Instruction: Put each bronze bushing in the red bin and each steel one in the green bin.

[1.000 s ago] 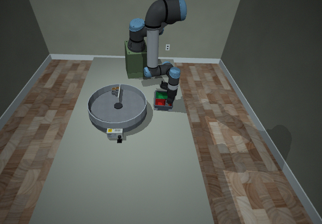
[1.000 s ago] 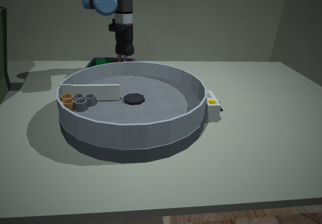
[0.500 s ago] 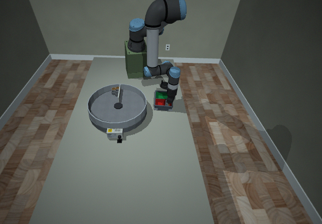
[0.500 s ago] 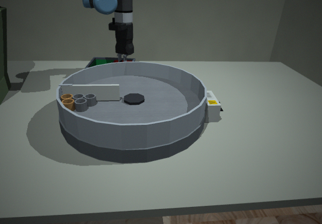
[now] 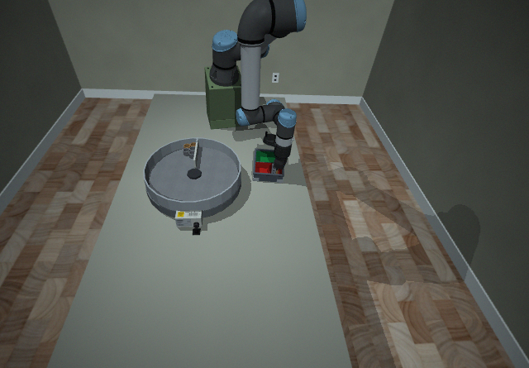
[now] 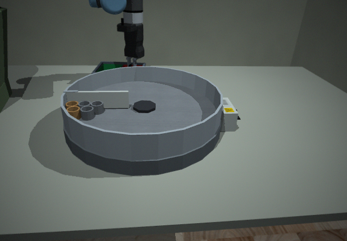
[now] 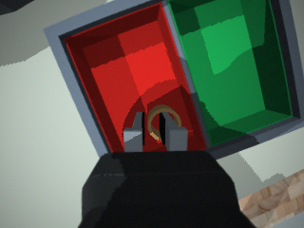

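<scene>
Pale grey-green covers the long table (image 5: 205, 279) (image 6: 173, 199) (image 7: 33, 133), dulled by broad, soft-toned shadows around the turntable (image 5: 192, 205) (image 6: 145, 145) and beneath the arm. Patchwork wood flooring (image 5: 42, 184) (image 6: 266, 231) (image 7: 280, 195) in tan and reddish brown runs along both sides, with brighter patches at the right of the top view. A muted olive-grey back wall (image 5: 149, 26) (image 6: 210, 23) meets the floor at a pale skirting board (image 5: 115, 94) and carries a small white socket (image 5: 274, 77); the side walls look darker. The arm stands on a green pedestal (image 5: 221, 107) (image 6: 2, 59) near that wall.

Over the red bin (image 5: 262, 167) (image 7: 147, 66), the gripper (image 5: 276, 169) (image 6: 131, 62) (image 7: 152, 122) points down with its fingers part-way apart, clamped on nothing. A bronze-coloured bushing (image 7: 150, 122) shows within the red bin, its ring partly hidden behind one finger; its exact height is hard to judge. The green bin (image 5: 264, 155) (image 6: 110, 66) (image 7: 228, 47) adjoins it across a grey divider.

On the turntable, two bronze bushings (image 6: 73, 114) and three steel bushings (image 6: 87, 114) cluster upright near the rim, beside a white barrier (image 5: 196, 155) (image 6: 111, 97). A white box (image 5: 188, 218) (image 6: 230, 118) with a yellow label sits just outside the turntable.
</scene>
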Controlling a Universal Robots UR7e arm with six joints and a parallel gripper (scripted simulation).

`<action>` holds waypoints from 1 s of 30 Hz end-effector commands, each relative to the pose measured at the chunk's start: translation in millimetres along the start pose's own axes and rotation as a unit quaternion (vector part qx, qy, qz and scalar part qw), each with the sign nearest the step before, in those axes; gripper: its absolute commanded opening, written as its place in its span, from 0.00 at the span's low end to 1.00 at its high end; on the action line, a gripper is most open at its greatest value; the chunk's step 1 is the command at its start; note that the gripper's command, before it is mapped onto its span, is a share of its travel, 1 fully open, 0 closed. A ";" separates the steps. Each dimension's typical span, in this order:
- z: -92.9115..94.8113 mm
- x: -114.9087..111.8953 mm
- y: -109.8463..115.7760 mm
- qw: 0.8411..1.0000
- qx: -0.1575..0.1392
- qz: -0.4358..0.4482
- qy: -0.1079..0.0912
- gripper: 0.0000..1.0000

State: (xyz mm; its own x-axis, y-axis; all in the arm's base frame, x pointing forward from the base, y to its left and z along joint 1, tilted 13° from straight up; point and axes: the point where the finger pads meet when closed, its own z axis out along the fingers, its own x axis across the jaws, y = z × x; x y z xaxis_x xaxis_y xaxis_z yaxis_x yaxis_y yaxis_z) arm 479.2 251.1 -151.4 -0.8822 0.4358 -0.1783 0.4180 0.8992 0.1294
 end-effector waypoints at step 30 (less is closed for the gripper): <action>-10.1 -0.4 0.4 1.000 -0.001 0.000 -0.001 0.42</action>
State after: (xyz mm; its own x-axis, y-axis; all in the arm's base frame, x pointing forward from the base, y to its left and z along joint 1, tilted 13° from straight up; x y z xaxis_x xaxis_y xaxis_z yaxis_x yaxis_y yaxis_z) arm 477.2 250.8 -142.7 -0.8822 0.4358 -0.1783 0.4180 0.8992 0.1294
